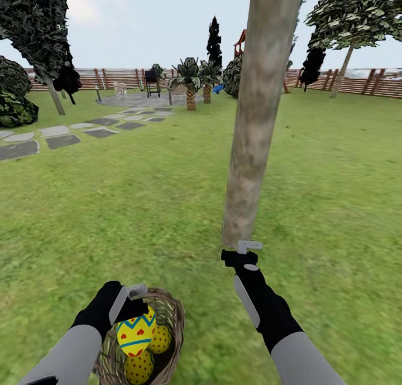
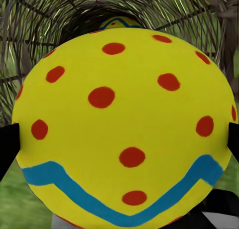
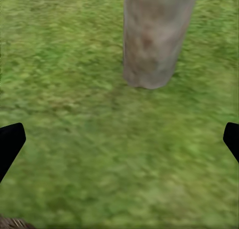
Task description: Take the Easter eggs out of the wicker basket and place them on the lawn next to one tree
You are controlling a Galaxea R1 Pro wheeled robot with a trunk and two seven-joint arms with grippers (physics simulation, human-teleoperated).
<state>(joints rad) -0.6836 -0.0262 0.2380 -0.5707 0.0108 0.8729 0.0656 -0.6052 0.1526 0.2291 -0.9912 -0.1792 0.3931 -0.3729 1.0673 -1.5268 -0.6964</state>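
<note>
Now three Easter eggs [image 1: 137, 333]: one gripped, apparently two in wicker basket [image 1: 170, 312].

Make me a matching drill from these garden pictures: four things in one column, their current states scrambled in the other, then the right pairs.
Things:
1. left hand
2. right hand
3. basket
4. tree trunk

States:
A. stands on the grass just beyond an empty hand
B. shut on a zigzag-banded egg
C. open, holding nothing, above grass
D. has two dotted eggs lying inside

Pairs: 1-B, 2-C, 3-D, 4-A
</note>
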